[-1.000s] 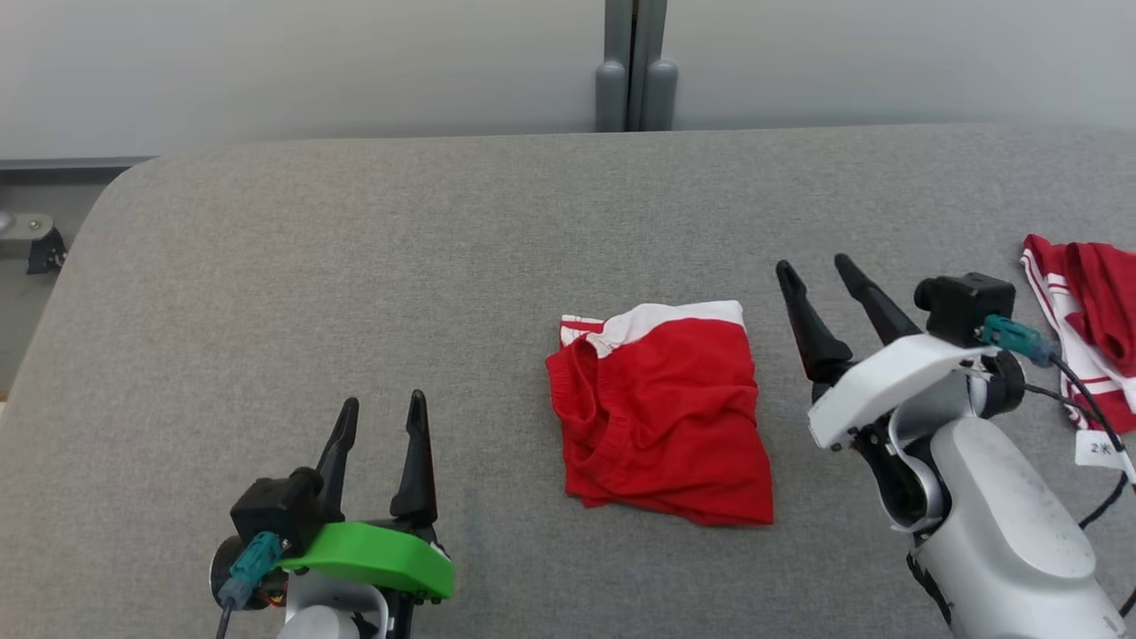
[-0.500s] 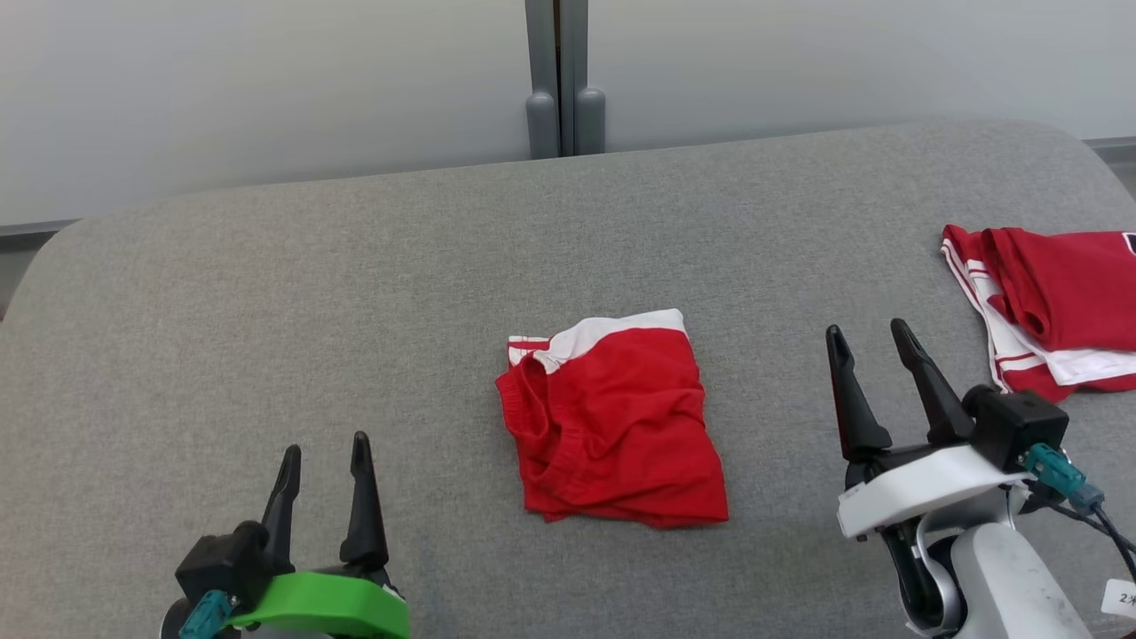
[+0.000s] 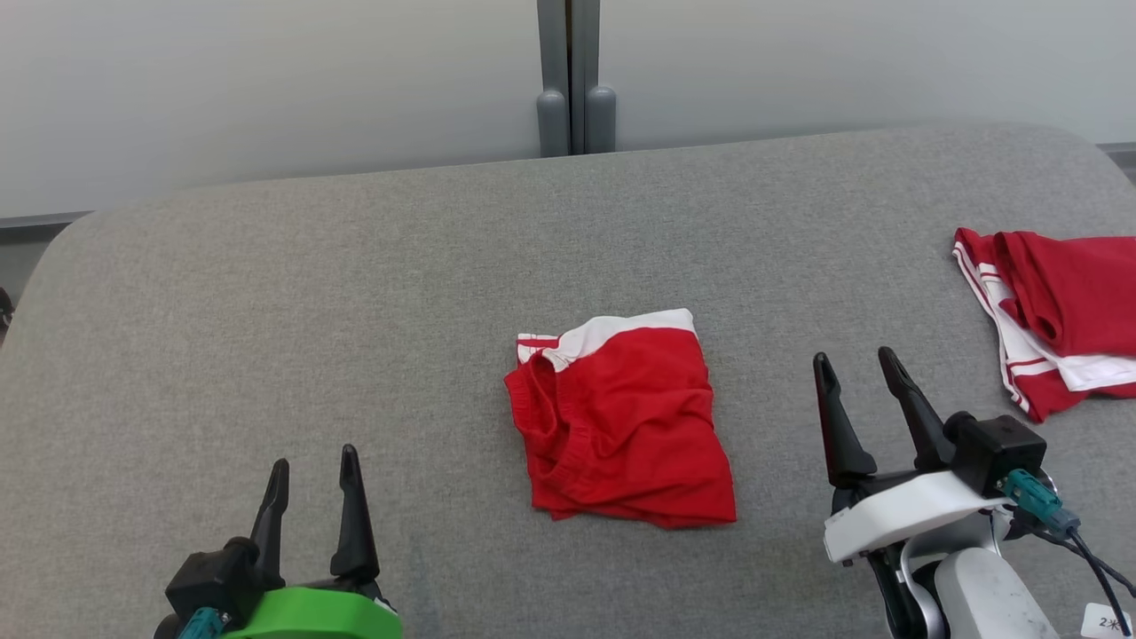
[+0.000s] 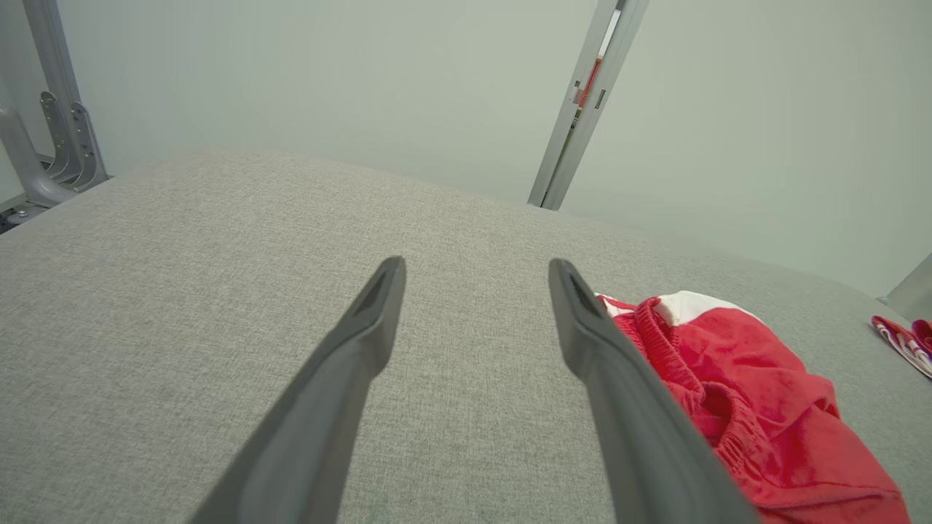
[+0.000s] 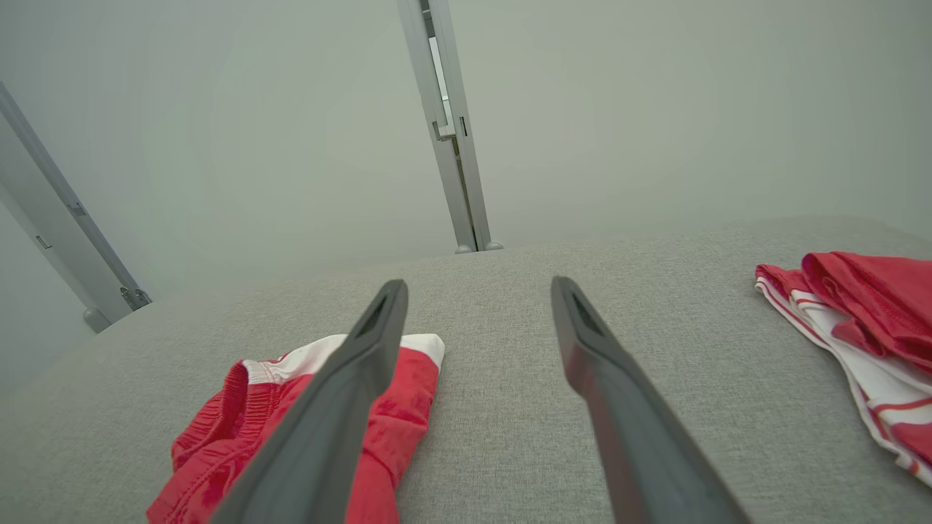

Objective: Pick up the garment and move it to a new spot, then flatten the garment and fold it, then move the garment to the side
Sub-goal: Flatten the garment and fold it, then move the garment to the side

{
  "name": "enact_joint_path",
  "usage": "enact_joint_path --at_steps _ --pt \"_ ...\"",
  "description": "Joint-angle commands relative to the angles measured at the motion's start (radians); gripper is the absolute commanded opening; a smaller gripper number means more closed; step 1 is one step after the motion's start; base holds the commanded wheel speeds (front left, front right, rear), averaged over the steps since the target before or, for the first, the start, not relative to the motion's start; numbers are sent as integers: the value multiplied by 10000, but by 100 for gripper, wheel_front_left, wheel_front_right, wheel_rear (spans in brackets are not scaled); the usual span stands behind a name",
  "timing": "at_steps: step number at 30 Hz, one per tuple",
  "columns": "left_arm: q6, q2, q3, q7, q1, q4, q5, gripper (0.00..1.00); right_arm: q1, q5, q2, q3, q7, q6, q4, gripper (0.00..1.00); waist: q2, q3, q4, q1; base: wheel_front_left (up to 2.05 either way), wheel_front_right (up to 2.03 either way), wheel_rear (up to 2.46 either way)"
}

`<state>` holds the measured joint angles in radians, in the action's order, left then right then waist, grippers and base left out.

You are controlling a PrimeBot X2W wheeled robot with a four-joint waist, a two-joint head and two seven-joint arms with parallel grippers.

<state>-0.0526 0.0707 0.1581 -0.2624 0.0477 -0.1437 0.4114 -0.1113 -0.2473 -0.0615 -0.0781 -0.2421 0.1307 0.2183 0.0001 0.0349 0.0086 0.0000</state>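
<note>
Grey woven fabric covers the desk (image 3: 266,293). At its near edge the green-cuffed left gripper (image 3: 315,455) and the white-cuffed right gripper (image 3: 853,355) have their fingers apart and hold nothing. Between them, slightly farther out, the folded red cloth garment with a white waistband (image 3: 621,426) lies flat, long axis roughly near-to-far. The right fingers are nearer, so that arm is probably better placed to move it aside. Farther right lies a second red-and-white garment (image 3: 1065,302).

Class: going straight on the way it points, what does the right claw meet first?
Probably nothing nearby: the right claw points over bare grey fabric tabletop, between the folded red garment and the red-and-white striped garment; depth unclear.
</note>
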Motion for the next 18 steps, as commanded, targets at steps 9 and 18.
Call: enact_joint_path --at_steps 9,18 --pt "136 -103 -160 -28 -65 -53 -226 100 -54 206 56 157 194 -4 172 100 -1 113 139 0 0 0 0" --pt "111 -157 -213 -28 -339 47 -262 100 -547 -603 -27 25 2520 -4 -268 100 -1 640 602 0 0 0 0"
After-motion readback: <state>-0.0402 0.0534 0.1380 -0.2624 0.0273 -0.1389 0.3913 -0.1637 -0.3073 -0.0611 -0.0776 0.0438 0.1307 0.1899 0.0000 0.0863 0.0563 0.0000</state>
